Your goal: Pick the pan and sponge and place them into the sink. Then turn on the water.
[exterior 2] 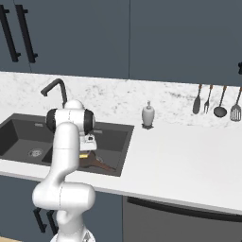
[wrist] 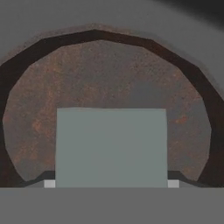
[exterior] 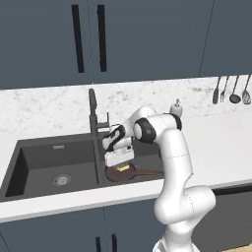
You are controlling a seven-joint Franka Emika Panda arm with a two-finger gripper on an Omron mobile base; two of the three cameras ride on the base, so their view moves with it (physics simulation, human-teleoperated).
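A: What am I looking at, nearest first?

B: In the hand view the sponge is sitting at lower centre as a grey-blue rectangle, held between the jaws just above the pan, whose rusty floor is filling the frame behind it.

A: And the gripper?

B: I'm seeing the gripper pointing down over the pan at centre of the left base view. The jaws are standing about a sponge's width apart, and they're gripping the sponge.

A: Where is the pan resting?

B: It's lying in the right basin of the sink, handle pointing right. Farther back, the faucet is standing behind the divider.
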